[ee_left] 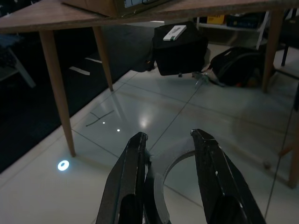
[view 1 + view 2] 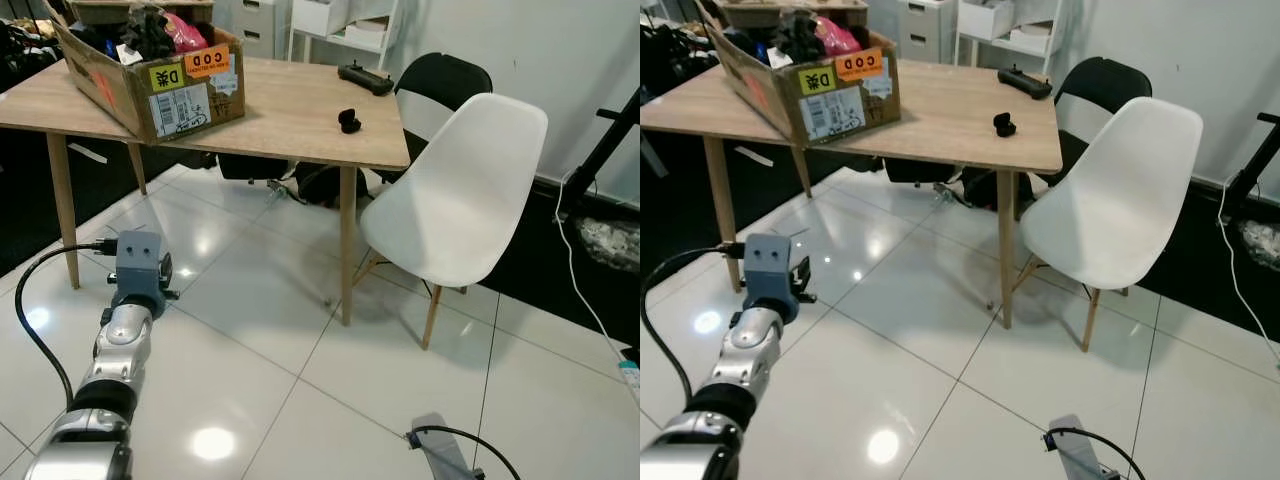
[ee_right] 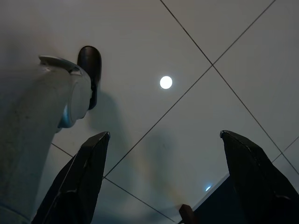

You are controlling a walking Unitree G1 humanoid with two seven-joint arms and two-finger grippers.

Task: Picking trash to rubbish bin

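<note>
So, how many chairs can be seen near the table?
2. A white chair stands at the table's right corner, and a black chair stands just behind it, partly hidden. More could be hidden outside the picture.

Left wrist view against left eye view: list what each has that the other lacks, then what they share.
Left wrist view alone: the left gripper with fingers apart around a clear tape roll, and a black bag under the table. Left eye view alone: the white chair, the cardboard box and a small black object on the tabletop. Shared: the wooden table and the glossy tiled floor.
</note>
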